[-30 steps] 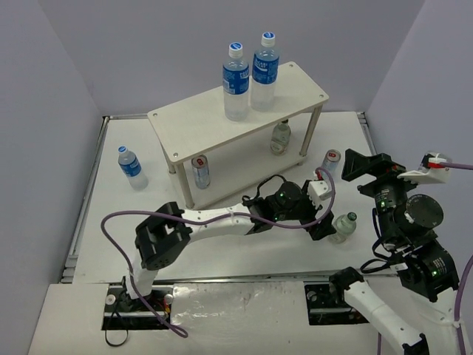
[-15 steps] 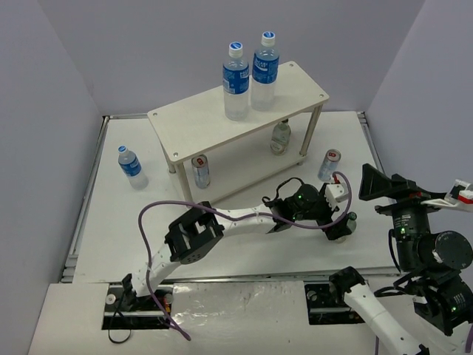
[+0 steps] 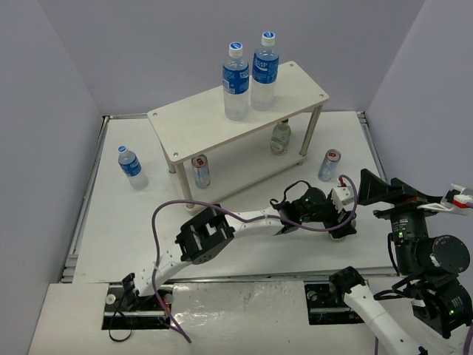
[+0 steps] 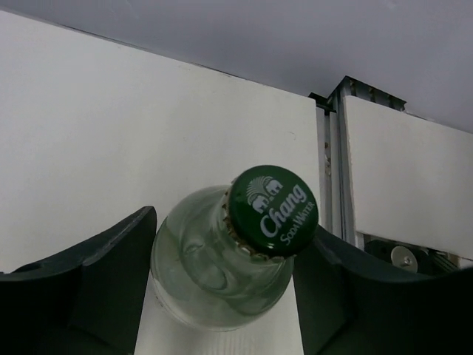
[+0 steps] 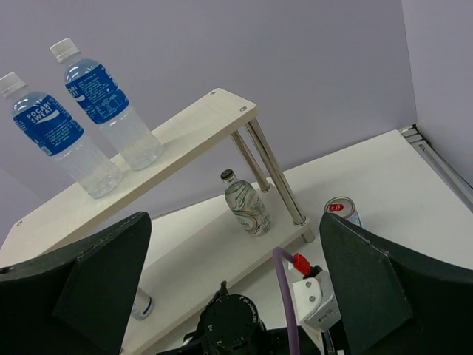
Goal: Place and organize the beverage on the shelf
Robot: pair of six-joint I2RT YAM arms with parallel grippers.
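A small clear bottle (image 4: pixel 211 277) with a green cap (image 4: pixel 272 209) stands upright on the white table at the right. My left gripper (image 4: pixel 229 225) is shut on it, one finger pressing each side; in the top view the gripper (image 3: pixel 341 226) hides it. My right gripper (image 5: pixel 233 222) hangs open and empty above the table's right edge, and shows in the top view as well (image 3: pixel 414 194). The shelf (image 3: pixel 192 122) carries two tall blue-labelled bottles (image 3: pixel 236 81) (image 3: pixel 264 72) on its upper board. Its lower board holds another small clear bottle (image 3: pixel 280 137) and a can (image 3: pixel 200 171).
A second can (image 3: pixel 329 165) stands on the table by the shelf's right leg, close to my left gripper. A small blue-labelled bottle (image 3: pixel 131 167) stands alone at the far left. Purple cable loops off the left arm (image 3: pixel 222 222). Walls enclose the table.
My left arm reached farther right and its jaws came in onto the small green-capped bottle. My right arm pulled back to the right and has moved only slightly in the last half second.
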